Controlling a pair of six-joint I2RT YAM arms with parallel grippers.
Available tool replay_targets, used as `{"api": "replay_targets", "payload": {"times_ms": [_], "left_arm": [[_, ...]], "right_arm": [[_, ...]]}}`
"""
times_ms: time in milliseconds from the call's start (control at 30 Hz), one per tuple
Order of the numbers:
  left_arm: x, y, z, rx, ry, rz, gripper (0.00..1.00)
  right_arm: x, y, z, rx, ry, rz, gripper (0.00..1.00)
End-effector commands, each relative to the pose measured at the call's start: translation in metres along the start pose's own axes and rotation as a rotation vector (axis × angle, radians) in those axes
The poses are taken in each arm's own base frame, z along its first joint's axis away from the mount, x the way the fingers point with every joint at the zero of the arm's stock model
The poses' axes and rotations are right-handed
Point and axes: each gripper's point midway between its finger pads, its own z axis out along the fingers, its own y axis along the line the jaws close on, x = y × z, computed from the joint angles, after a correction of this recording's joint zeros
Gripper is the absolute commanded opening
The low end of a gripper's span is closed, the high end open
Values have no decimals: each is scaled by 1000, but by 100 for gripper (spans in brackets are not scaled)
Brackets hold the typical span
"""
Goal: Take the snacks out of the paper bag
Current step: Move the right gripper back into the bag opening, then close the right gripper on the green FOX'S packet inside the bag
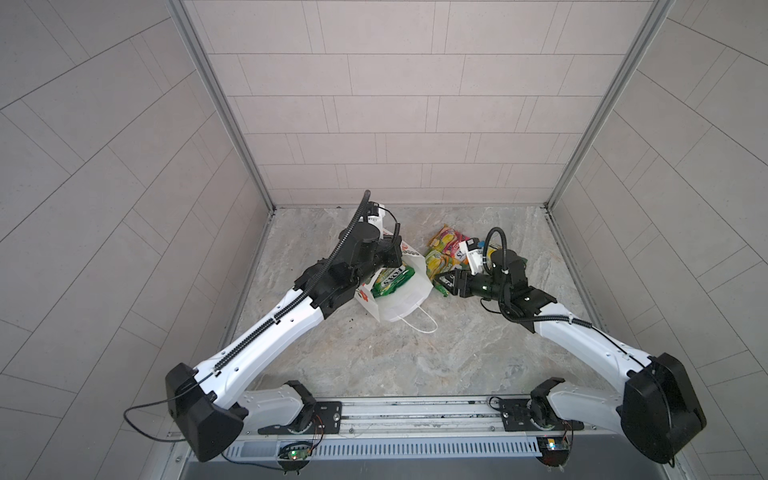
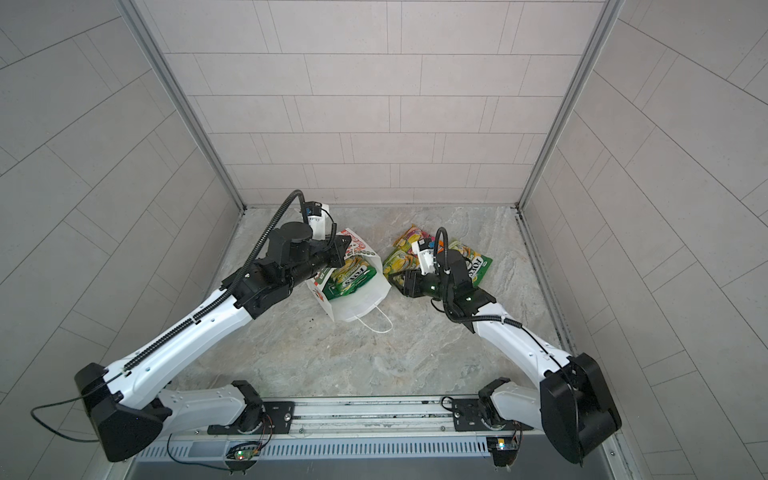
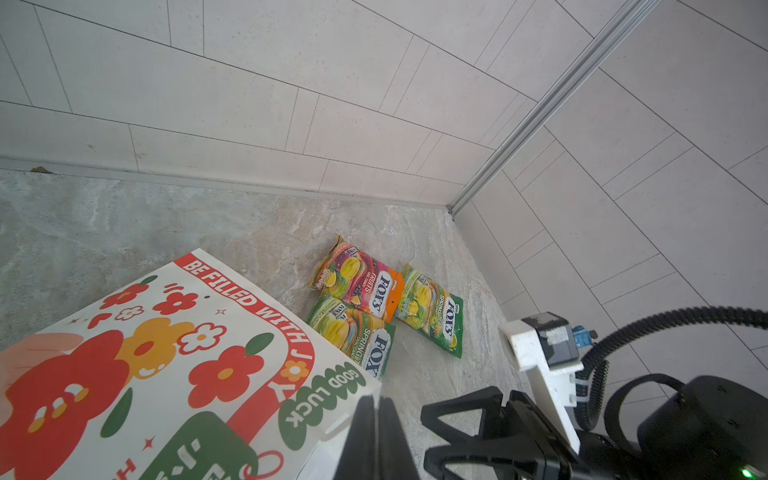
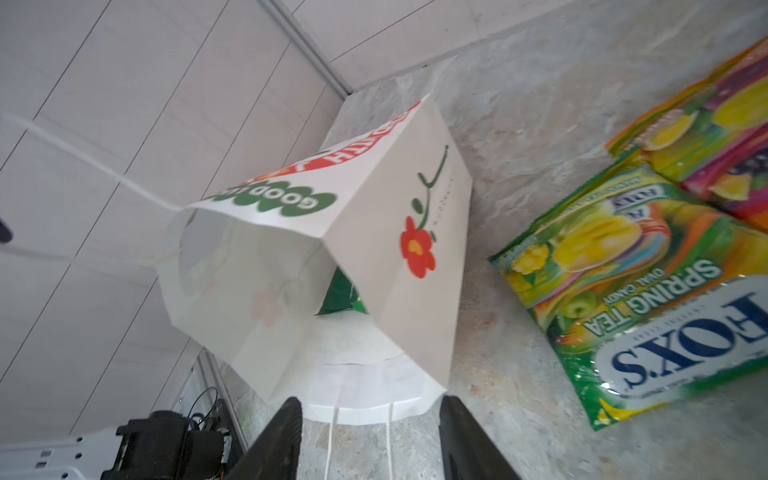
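Bag (image 1: 405,301) lies on its side on the table (image 1: 374,365), left of centre, mouth toward the right arm. Its upper wall is lifted and the mouth gapes. The lower handle (image 1: 422,322) loops loose on the table.

Left gripper (image 3: 376,432): fingers pressed together at the upper mouth edge, by the "GOOD LUCK" print. We read it as pinching the bag there, but the wrist view cuts off the contact, so we cannot tell whether it has the rim or the string.

Right gripper (image 4: 370,403): jaws apart with nothing between them, low over the table, pointing into the bag's mouth just short of the lower lip.

Out on the table, right of the bag, we note three pouches in a cluster: pink pouch (image 3: 361,284), green pouch (image 3: 357,338) touching its near end, and second green pouch (image 3: 432,311) at its side.

Inside the bag a third green pouch (image 1: 392,280) rests on the lower wall, visible in both top views. A dark green corner (image 4: 340,299) shows deep inside in the right wrist view.
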Motion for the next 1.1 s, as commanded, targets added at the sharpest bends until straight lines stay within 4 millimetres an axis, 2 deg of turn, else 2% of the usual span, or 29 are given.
{"api": "replay_targets", "payload": {"times_ms": [0,167,300,533,700,1067], "left_arm": [[-11,-15,2,66,-41,-23,0],[-17,-19,5,76,-52,-27,0],[-19,-21,7,78,-57,-29,0],[-17,-24,9,97,-51,-43,0],[-18,-23,8,92,-54,-42,0],[-20,-23,5,89,-59,-38,0]], "right_arm": [[3,17,5,-35,18,-51,55],[19,36,25,-76,75,-75,54],[33,42,44,-88,123,-81,54],[51,32,75,-40,181,-24,52],[51,19,92,17,179,20,51],[51,5,123,82,182,93,49]]}}
